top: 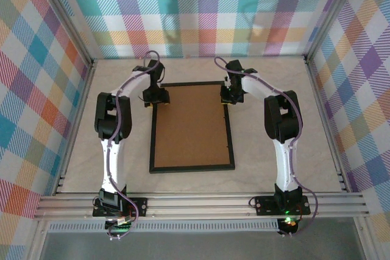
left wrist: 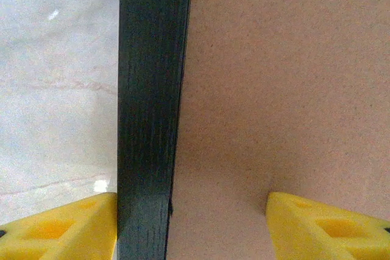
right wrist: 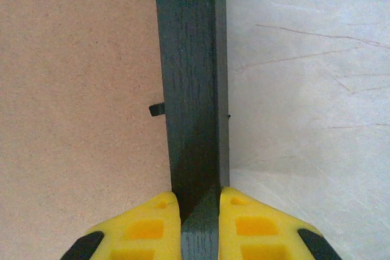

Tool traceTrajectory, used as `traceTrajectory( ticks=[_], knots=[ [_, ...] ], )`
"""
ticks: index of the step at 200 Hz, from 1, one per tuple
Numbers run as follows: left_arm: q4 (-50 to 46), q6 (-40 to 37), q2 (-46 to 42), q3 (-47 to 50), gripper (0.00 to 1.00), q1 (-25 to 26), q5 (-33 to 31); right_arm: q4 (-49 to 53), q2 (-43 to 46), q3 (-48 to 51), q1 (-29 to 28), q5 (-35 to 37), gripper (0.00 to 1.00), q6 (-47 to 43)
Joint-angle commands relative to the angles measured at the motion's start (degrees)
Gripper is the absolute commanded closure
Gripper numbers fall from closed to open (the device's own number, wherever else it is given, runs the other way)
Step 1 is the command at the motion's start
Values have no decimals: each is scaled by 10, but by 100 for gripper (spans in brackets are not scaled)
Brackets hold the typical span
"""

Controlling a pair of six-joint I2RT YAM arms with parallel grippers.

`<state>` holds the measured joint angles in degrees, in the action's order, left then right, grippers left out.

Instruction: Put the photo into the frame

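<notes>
We are logging the pale table [top: 286, 162] carrying the frame [top: 192, 126], which is lying flat at centre, brown back up. The left gripper [left wrist: 192, 208] is straddling the far-left rail, fingers spread, not clamping. The right gripper [right wrist: 200, 208] is pinching the far-right rail between both yellow fingers.
</notes>
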<state>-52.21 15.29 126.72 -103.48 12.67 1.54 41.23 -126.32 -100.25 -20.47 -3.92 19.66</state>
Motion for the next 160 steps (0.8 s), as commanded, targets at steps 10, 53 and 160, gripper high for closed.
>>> traceTrajectory(
  ticks=[10,53,160],
  knots=[
    [-19,-19,-49,34,35,-24,28,1,-32,21,-18,-21,84,7],
    [-10,-22,-74,63,36,-42,31,2,-33,22,-17,-16,84,7],
    [-6,-31,-64,54,36,-77,11,4,-33,22,-17,-15,85,4]
  ],
)
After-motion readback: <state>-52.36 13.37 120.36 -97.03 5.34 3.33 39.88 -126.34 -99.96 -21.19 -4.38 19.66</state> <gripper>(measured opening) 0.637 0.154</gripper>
